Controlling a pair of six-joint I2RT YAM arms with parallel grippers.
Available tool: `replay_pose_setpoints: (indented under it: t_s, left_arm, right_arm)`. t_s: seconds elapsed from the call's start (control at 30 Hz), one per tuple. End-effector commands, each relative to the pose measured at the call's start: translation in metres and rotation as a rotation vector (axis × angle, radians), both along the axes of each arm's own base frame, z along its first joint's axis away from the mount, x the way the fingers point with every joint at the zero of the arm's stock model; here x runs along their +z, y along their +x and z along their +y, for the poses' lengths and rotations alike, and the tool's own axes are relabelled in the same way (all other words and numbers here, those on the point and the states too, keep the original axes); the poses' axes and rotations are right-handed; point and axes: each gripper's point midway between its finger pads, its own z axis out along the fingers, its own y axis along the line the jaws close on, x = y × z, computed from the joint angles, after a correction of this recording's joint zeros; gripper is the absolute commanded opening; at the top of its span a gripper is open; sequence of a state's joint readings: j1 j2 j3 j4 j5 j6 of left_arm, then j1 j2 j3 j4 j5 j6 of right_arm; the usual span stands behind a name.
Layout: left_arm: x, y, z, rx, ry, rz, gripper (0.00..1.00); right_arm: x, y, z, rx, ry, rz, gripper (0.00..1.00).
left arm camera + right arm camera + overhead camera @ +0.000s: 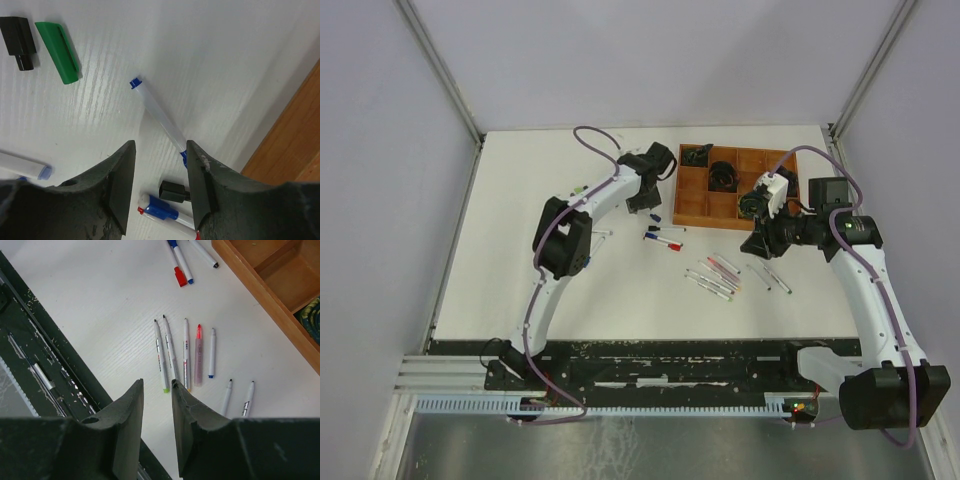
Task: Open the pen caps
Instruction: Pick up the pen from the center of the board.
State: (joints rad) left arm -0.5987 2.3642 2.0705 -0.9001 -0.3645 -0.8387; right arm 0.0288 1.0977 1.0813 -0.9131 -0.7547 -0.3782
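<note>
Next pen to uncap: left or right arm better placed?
Left, most likely. The left fingers sit low and open right by the blue-ended pen, with a blue-capped pen just beneath. The right fingers hang high above the row of pens, narrowly open and empty.

Pens (186,355) smooth plastic; tray (678,200) matt wood; table (520,200) white, grained

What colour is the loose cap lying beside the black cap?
Green. The loose cap beside the black cap shows best in the left wrist view.
</note>
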Motion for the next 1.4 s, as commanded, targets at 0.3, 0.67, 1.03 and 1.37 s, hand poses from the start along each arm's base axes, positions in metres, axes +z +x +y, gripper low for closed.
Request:
replay_pose_setpoints:
  t_s: [0.3,0.67,1.03,1.37]
  left_arm:
    - [-0.006,0.008,0.001,0.06,0.038,0.016,0.52]
    - [-0.017,0.004,0.003,0.006,0.072,0.05,0.44]
    - [-0.017,0.002,0.005,-0.025,0.084,0.064,0.34]
    - [-0.01,-0.003,0.017,-0.05,0.124,0.067,0.11]
  right_arm:
    - [0.005,0.003,0.001,-0.003,0.006,-0.036,0.37]
    - [0.004,0.002,0.001,-0.006,0.007,-0.036,0.37]
    - [0.003,0.002,0.001,-0.005,0.006,-0.032,0.37]
    - [0.003,0.003,0.001,-0.006,0.006,-0.03,0.37]
